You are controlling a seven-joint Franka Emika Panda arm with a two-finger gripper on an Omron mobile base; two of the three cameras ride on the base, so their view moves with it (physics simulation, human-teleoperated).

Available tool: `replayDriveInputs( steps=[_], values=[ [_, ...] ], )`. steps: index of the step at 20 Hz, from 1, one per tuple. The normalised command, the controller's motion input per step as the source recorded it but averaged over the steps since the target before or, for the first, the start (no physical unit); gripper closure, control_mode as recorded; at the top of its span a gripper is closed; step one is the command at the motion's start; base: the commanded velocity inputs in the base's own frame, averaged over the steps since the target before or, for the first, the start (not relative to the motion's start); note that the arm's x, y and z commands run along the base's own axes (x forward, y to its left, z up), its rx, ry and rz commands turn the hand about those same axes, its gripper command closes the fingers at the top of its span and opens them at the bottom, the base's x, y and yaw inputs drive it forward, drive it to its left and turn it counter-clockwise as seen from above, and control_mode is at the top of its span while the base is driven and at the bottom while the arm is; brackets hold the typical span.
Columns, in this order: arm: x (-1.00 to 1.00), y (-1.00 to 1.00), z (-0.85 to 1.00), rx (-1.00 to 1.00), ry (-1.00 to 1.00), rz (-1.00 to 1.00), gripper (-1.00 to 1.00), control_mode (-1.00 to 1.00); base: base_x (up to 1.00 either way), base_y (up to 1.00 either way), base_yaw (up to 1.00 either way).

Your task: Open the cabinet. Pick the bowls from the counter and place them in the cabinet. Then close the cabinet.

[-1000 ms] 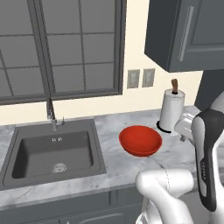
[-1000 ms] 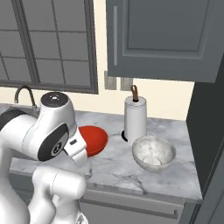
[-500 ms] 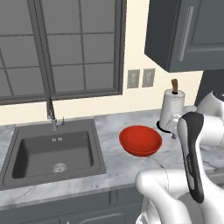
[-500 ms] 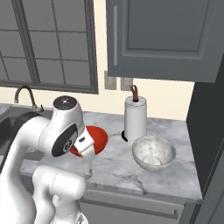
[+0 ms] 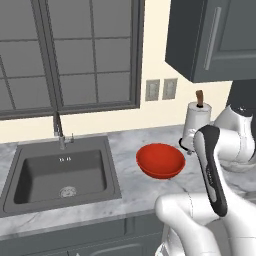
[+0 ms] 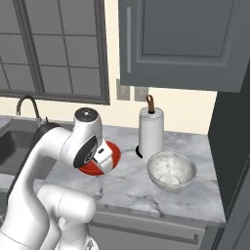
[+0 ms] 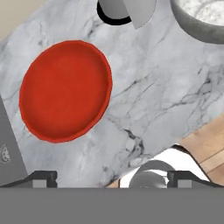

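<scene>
Below the hand, the red bowl (image 7: pixel 64 90) lies on the white marble counter (image 7: pixel 166 100), up and to the left of the gripper (image 7: pixel 111 178) in the hand view, empty and well apart from the fingertips (image 7: pixel 43 178). The jaws stand spread wide, with nothing between them; the two dark tips sit far apart at the bottom of that view, over the counter's front edge, with a strip of wooden floor (image 7: pixel 210 148) beyond it.

Farther from the gripper, at the top right of the hand view, the rim of the white-grey marbled bowl (image 7: pixel 199 19) comes in, and between the two bowls, a little further back, stands the dark base of the paper-towel roll (image 7: pixel 120 9).

From the right base view the arm's wrist and hand cover part of the red bowl (image 6: pixel 110 155), while the marbled bowl (image 6: pixel 172 170) sits to the right of it on the counter (image 6: pixel 132 183), just in front of the upright paper-towel roll (image 6: pixel 151 133). The red bowl (image 5: pixel 160 161) lies between the sink (image 5: pixel 60 175) and the roll (image 5: pixel 196 122) in the left base view.

Above the arm hangs a grey wall cabinet (image 6: pixel 185 41), its door shut. To the right, the dark side of the tall unit (image 6: pixel 229 146) rises past the counter's end; its doors cannot be made out.
</scene>
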Motion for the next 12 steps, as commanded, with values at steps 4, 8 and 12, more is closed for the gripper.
replayDriveInputs(
  steps=[4,8,12],
  values=[
    [0.35,0.00,-0.32,0.05,0.00,0.03,-1.00,-1.00,0.00,0.00,0.00],
    [0.32,0.00,-0.42,0.05,0.00,0.00,-1.00,-1.00,0.00,0.00,0.00],
    [0.26,0.00,-0.42,0.04,0.00,0.00,-1.00,-1.00,0.00,0.00,0.00]
  ],
)
